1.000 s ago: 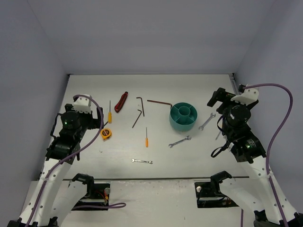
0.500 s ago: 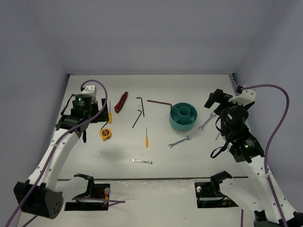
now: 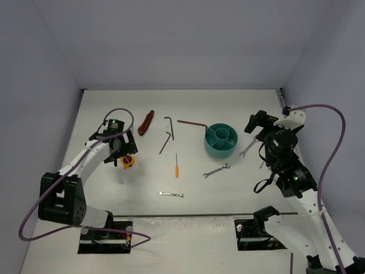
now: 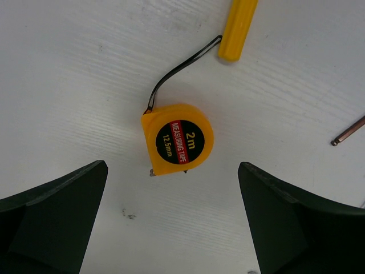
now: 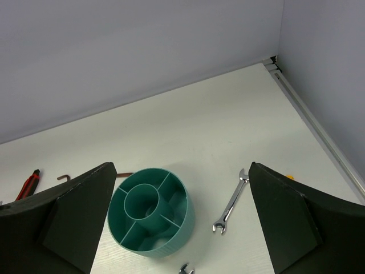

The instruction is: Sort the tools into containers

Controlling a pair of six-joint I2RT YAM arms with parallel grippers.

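Observation:
The yellow tape measure (image 4: 178, 138) lies flat on the table, also seen from above (image 3: 128, 161). My left gripper (image 4: 171, 228) is open and empty, hovering just over it with a jaw on either side; from above it is at the table's left (image 3: 118, 147). The round teal tub (image 3: 221, 140) stands right of centre and shows in the right wrist view (image 5: 151, 216); its compartments look empty. My right gripper (image 5: 182, 240) is open and empty, raised to the tub's right (image 3: 256, 122). A silver wrench (image 5: 230, 204) lies beside the tub.
An orange screwdriver handle (image 4: 238, 28) lies just beyond the tape measure. A red-and-black tool (image 3: 146, 123), three dark hex keys (image 3: 169, 127), another orange screwdriver (image 3: 177, 165) and two more wrenches (image 3: 217, 170) (image 3: 171, 194) are scattered mid-table. Walls enclose the table.
My left arm has come down, bringing its open gripper close over the tape measure. My right gripper has shifted slightly left towards the tub.

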